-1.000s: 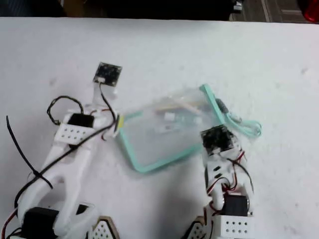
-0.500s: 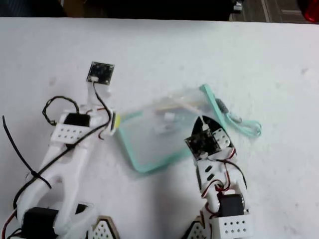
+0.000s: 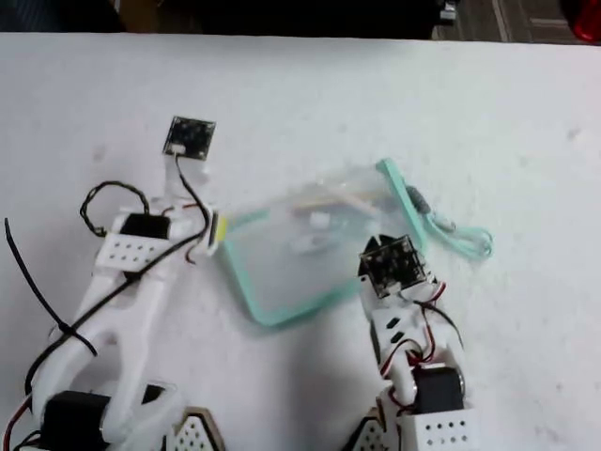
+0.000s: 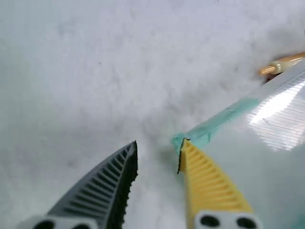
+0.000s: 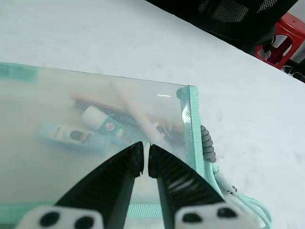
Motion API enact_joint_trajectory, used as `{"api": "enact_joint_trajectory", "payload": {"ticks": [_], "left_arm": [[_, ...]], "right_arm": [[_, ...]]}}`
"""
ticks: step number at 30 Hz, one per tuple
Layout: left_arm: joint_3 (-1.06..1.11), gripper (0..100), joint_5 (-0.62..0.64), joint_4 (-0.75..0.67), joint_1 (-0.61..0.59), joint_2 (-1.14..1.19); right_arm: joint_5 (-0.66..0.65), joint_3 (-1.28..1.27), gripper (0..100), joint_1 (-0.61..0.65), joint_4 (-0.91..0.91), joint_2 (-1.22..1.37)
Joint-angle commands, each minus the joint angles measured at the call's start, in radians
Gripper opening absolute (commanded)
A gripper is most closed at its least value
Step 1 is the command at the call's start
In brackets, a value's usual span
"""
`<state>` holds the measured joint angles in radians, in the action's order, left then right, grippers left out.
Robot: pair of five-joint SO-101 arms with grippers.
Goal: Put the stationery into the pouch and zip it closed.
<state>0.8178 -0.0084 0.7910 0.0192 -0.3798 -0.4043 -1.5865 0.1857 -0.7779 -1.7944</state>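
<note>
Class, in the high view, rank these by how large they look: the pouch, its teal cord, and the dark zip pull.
1. pouch
2. teal cord
3. dark zip pull
All three lie on the table at much the same distance, so the order is safe.

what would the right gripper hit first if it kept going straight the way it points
Most likely the pouch: the right gripper points at its clear face, with the stationery lying just under the film. The gap to it is hard to judge.
</note>
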Motion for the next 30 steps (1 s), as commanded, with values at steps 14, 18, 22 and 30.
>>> {"api": "enact_joint_trajectory", "payload": {"ticks": [14, 18, 22, 30], "left_arm": [[0.161, 17, -0.043, -0.075, 0.047, -0.326], [0.161, 17, -0.043, -0.075, 0.047, -0.328], [0.161, 17, -0.044, -0.075, 0.042, -0.334], [0.166, 17, -0.044, -0.074, 0.031, -0.334]], "right_arm": [[0.008, 0.485, 1.9, 0.013, -0.073, 0.762], [0.002, 0.519, 1.7, 0.005, -0.073, 0.769], [-0.023, 0.595, 1.6, -0.058, -0.053, 0.754], [0.08, 1.045, 1.6, -0.179, -0.22, 1.182]]}}
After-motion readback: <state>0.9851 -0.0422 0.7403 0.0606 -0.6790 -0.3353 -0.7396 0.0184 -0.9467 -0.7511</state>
